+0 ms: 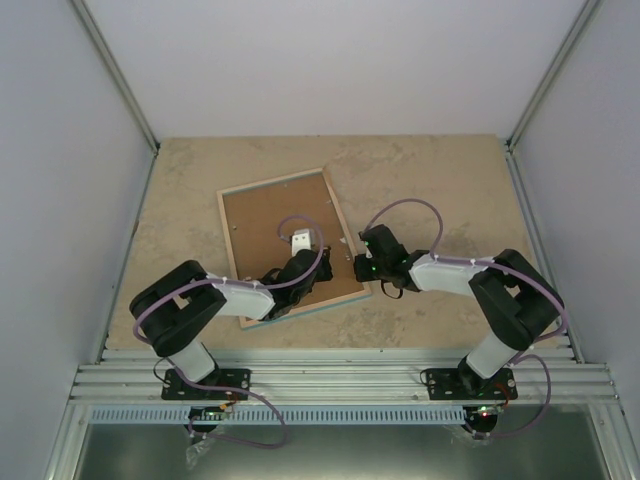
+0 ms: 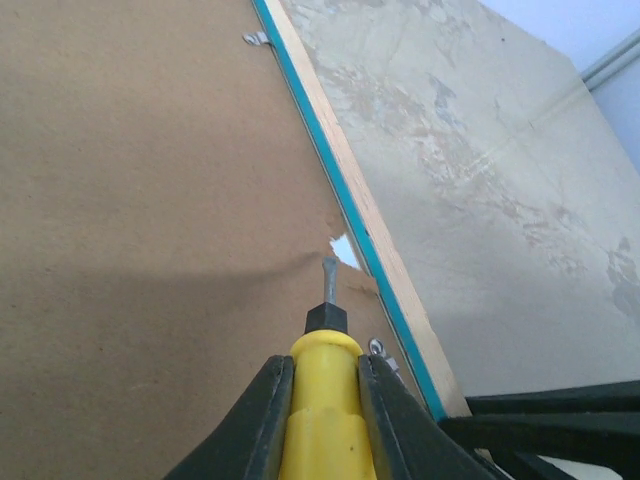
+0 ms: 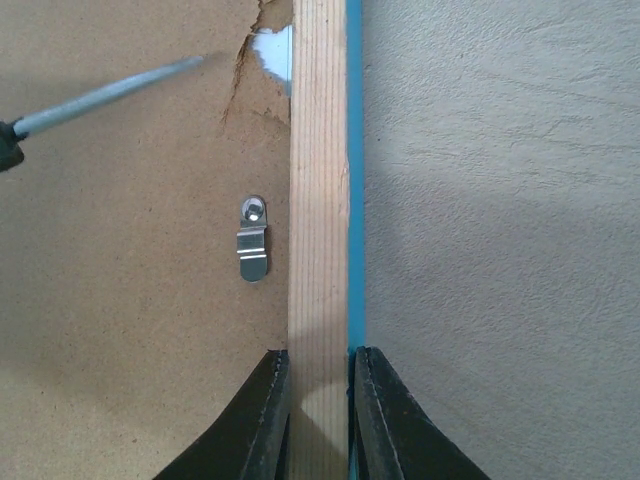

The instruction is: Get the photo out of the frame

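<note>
Item: photo, hidden, judged under backing (image 1: 275,225) in frame (image 1: 270,182), face-down, centre of top view. Backing in place, torn at right edge. Grips: left gripper (image 2: 322,362) clamps screwdriver (image 2: 320,440), tip at tear; right gripper (image 3: 318,360) pinches frame rim. Extraction all outstanding.

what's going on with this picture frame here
The frame lies face down on the table, brown backing board up. The right gripper clamps its wooden rim. The left gripper holds a yellow-handled screwdriver, tip at a torn spot on the board's edge beside that rim. The board is not out yet, and no photo shows.
</note>
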